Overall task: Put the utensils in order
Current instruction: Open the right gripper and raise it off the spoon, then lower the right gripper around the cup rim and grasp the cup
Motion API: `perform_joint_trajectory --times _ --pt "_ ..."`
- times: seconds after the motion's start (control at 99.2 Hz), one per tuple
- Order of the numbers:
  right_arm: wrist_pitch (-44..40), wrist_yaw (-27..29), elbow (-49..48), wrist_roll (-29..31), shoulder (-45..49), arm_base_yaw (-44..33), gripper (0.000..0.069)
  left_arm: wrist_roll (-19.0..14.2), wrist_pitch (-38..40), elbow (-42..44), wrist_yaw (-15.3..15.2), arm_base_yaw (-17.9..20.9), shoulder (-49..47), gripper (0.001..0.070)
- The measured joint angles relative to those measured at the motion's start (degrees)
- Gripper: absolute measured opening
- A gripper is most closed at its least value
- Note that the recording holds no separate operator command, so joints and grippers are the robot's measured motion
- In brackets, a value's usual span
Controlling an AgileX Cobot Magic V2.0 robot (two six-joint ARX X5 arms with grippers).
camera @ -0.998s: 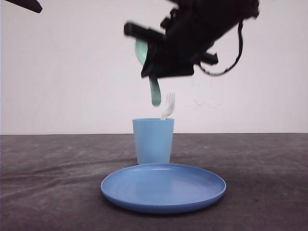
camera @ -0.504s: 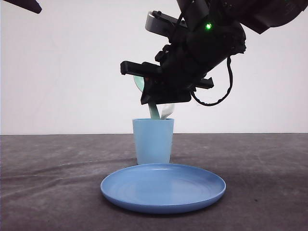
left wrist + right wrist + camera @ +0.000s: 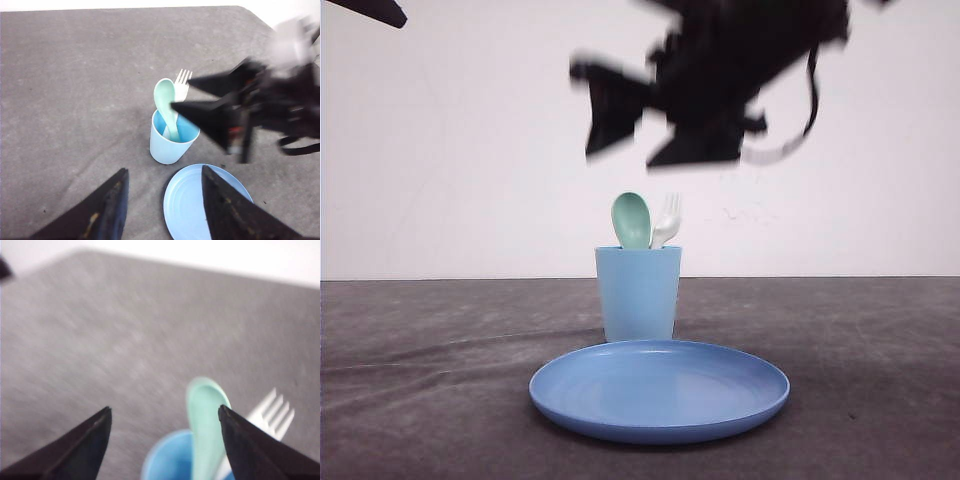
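At the far left of the front view only a dark corner of the left arm enters, high above the worktop (image 3: 410, 400). Its own wrist camera shows the left gripper (image 3: 162, 205) with its fingers spread wide and nothing between them, hanging above the grey cloth with the scene below.

Moving toward the middle, the light blue cup (image 3: 638, 295) stands upright just behind the blue round plate (image 3: 660, 388), which lies bare. Both utensils already stand in the cup, handles down: the mint-green spoon (image 3: 631, 220) with its oval bowl upward on the left, and the white fork (image 3: 667, 220) with its tines upward just to its right, leaning slightly outward. The two heads sit close together above the rim; whether they touch I cannot tell.

Above and to the right, the right gripper (image 3: 625, 115) is a blurred dark shape well clear of the cup. In its wrist view the fingers (image 3: 80, 445) are spread apart and hold nothing, with spoon and fork visible between them below.

Judging from this, the sorting looks essentially done: both pieces are gathered in the cup and neither is being held. What seems left is only for the right arm to clear the cup without catching the upright heads.
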Motion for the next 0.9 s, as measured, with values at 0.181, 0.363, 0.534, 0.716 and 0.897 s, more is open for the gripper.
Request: perform_joint_trajectory --times 0.181,0.363,0.534,0.716,0.897 --pt "-14.82 0.0 0.02 1.29 -9.11 2.21 0.0428 0.0 0.02 0.0 0.0 0.0 0.0 0.0273" --pt "-30.49 0.02 0.02 5.66 -10.71 2.84 0.0645 0.0 0.02 0.0 0.0 0.0 0.0 0.0273" --pt "-35.43 0.7 0.02 8.98 -8.31 2.78 0.068 0.0 0.02 0.0 0.0 -0.02 0.02 0.0273" --pt "-31.98 1.22 0.02 10.8 -3.5 2.75 0.068 0.0 0.02 0.0 0.0 0.0 0.0 0.0273" --pt "-25.73 1.31 0.02 11.67 2.21 1.9 0.068 0.0 0.0 0.0 0.02 0.0 0.02 0.0273"
